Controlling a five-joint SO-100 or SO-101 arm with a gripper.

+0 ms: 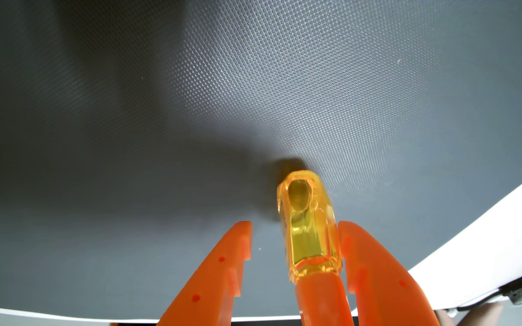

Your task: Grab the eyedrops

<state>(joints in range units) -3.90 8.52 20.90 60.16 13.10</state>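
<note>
Eyedrops (308,225) between spread end effector (295,224) fingers, mat (316,87) edge right.

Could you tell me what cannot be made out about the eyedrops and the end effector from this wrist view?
- Eyedrops bottle: any label text is unreadable through the glare; its orange cap runs off the bottom edge.
- End effector: the finger bases are cut off by the bottom edge; whether the right finger touches the bottle cannot be told.
- Grey mat: the part beneath the bottle is hidden.
</note>
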